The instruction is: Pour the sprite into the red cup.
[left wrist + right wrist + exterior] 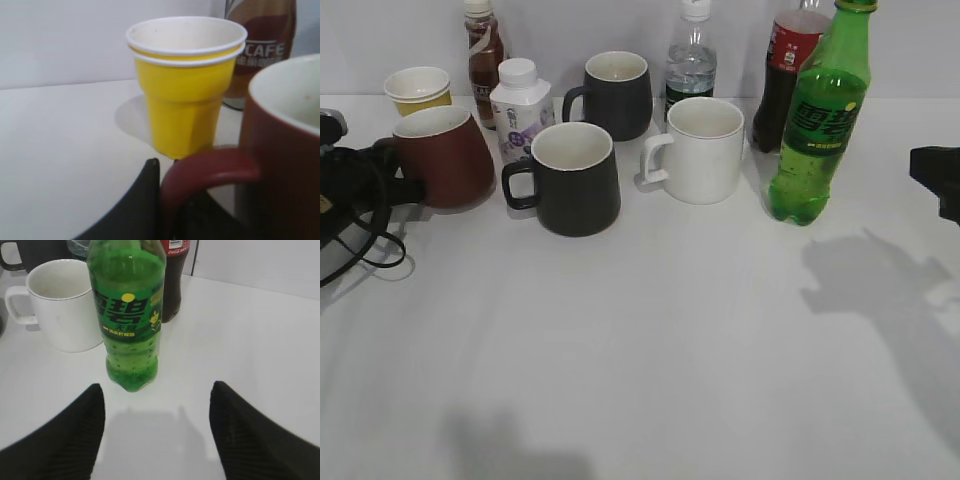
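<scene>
The sprite (820,130) is a tall green bottle that stands upright at the right of the table. In the right wrist view it (129,315) is straight ahead of my right gripper (157,390), which is open and empty, a short way back from it. That gripper shows at the right edge of the exterior view (932,170). The red cup (445,160) stands at the far left. My left gripper (382,160) is shut on its handle; in the left wrist view the fingers (170,175) clamp the handle of the cup (285,165).
A yellow paper cup (418,90) and a coffee bottle (483,55) stand behind the red cup. A white milk bottle (520,110), two black mugs (572,178) (615,95), a white mug (700,150), a clear bottle (691,60) and a cola bottle (785,70) crowd the back.
</scene>
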Motion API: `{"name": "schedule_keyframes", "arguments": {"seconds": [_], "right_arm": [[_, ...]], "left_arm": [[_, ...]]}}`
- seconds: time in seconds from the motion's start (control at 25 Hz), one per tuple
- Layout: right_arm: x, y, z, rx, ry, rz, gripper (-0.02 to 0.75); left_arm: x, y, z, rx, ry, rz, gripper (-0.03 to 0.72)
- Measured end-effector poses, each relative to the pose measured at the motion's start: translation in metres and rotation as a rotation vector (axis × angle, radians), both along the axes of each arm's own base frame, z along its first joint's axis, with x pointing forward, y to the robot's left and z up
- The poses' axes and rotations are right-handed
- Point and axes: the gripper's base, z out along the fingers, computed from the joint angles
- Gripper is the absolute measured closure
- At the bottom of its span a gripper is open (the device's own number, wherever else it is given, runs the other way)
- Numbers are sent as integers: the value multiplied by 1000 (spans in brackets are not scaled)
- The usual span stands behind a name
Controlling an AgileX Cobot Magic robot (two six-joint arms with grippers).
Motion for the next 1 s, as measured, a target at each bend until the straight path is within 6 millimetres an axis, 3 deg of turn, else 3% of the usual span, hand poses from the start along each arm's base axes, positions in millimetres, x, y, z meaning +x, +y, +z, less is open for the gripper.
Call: {"name": "schedule_keyframes", "arguments": {"seconds": [0.2, 0.4, 0.6, 0.84, 1.0], "right_arm": [[0, 0, 0, -10, -2, 5, 245], [1, 0, 1, -6, -18, 5, 243], [8, 4, 4, 30, -95, 10, 176], [26, 36, -17, 9, -133, 151, 156], [41, 42, -37, 53, -120, 121, 154]], "left_arm": [[-19, 0, 11, 18, 3, -27, 643], [-62, 2, 52, 16, -74, -32, 643], [-104, -10, 88, 38, -164, -127, 643], [-130, -37, 102, 160, -117, -331, 643], [-140, -53, 106, 123, -97, -402, 643]]}}
